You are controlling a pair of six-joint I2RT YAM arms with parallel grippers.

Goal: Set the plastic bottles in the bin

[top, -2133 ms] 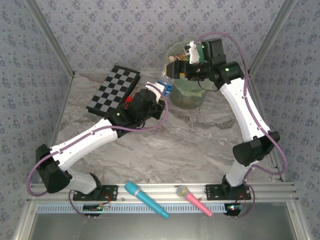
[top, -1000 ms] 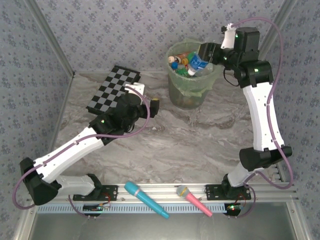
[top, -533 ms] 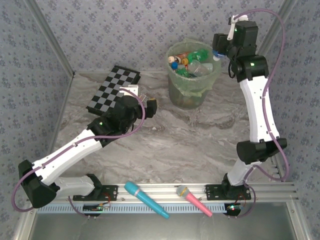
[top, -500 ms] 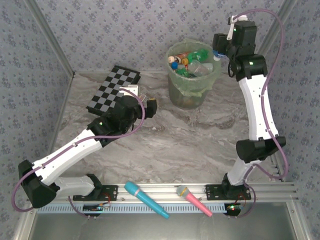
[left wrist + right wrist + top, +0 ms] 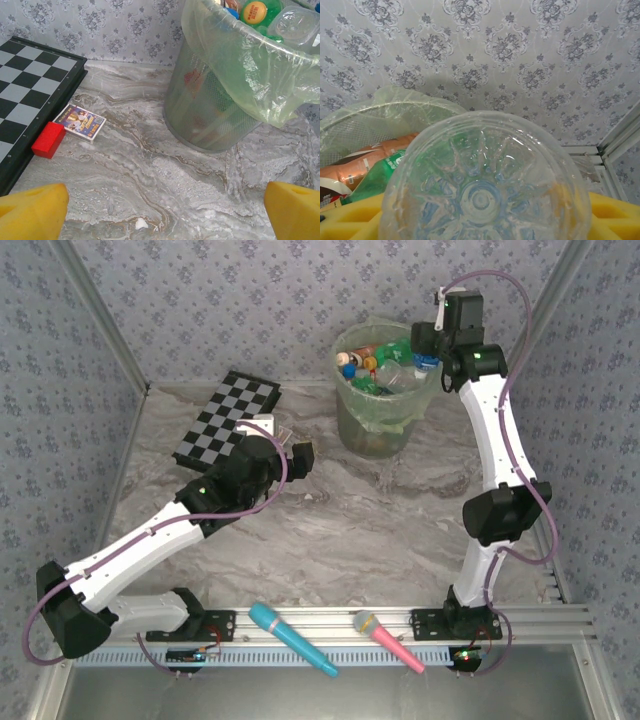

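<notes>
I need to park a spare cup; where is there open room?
Free: the middle of the table, bordered by the left arm, the bin and the right arm. Crowded: between chessboard and bin, with the red block, card and open left gripper; the bin is heaped with bottles, the right gripper holding a clear bottle at its rim.

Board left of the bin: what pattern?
Black-and-white checks with a dark frame. The board shows best in the top external view.
</notes>
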